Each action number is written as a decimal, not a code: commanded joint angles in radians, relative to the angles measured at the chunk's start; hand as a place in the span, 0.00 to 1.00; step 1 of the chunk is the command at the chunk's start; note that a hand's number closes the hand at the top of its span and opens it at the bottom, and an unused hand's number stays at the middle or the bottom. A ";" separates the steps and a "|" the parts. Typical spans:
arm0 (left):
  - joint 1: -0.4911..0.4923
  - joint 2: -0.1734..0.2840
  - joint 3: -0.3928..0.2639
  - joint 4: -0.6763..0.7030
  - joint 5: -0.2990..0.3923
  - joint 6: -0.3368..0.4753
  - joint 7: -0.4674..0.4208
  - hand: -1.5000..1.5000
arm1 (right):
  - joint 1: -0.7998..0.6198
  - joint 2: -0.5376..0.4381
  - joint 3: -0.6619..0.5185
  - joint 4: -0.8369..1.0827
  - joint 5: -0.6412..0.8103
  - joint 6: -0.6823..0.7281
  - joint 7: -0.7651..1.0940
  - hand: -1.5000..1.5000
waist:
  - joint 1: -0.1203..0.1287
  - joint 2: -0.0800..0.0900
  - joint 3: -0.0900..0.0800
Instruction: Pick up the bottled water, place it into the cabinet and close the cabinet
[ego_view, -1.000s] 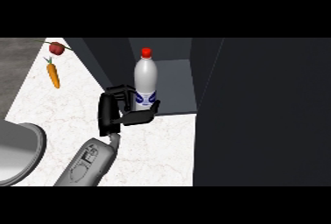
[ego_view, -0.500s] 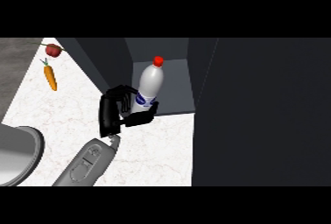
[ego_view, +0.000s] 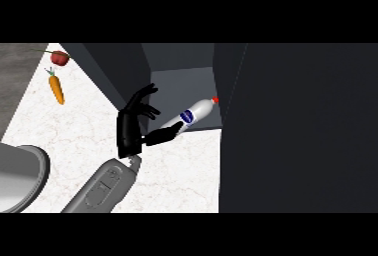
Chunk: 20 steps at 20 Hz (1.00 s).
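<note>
Head view, hand: one hand (ego_view: 135, 125) shows, rising from the view's lower edge on a grey forearm (ego_view: 100, 190) at the left side of the surface (ego_view: 81, 135). By its place at the view's left it reads as the left hand. Its fingers are spread and mostly straight, and the thumb reaches toward the bottle's base. It looks open, with nothing curled round the bottle.
Head view, bottle: the water bottle (ego_view: 190, 116) lies tilted in the cabinet opening (ego_view: 177, 85), its base at the front edge of the cabinet floor, just at the thumb tip. Its red cap (ego_view: 215, 99) points up and to the right, toward the dark door panel (ego_view: 295, 125).
Key relation: the bottle lies to the right of the hand, and its long axis runs from the thumb diagonally up to the right. Only this hand is near it.
Label: a blue oval on the white body. No writing can be read.
Other things: a carrot (ego_view: 57, 89) and a red fruit (ego_view: 60, 58) lie near the surface's far left corner. A grey rounded basin (ego_view: 18, 175) sits at the left edge.
Judgement: the bottle seems not yet settled, and the door is not yet closed.
</note>
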 joint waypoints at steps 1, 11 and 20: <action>-0.232 0.024 0.125 0.222 0.052 -0.093 0.095 0.00 | 0.002 0.009 0.010 0.023 0.016 -0.004 -0.017 0.00 | -0.028 0.040 -0.014; -0.290 0.020 0.160 0.225 0.147 -0.148 0.032 0.00 | 0.009 0.012 0.022 -0.005 0.023 -0.017 -0.005 0.00 | -0.013 0.040 -0.019; -0.190 -0.012 0.227 0.098 0.355 -0.365 -0.245 0.00 | 0.041 -0.002 -0.011 -0.017 0.025 -0.020 -0.040 0.00 | 0.036 0.026 -0.018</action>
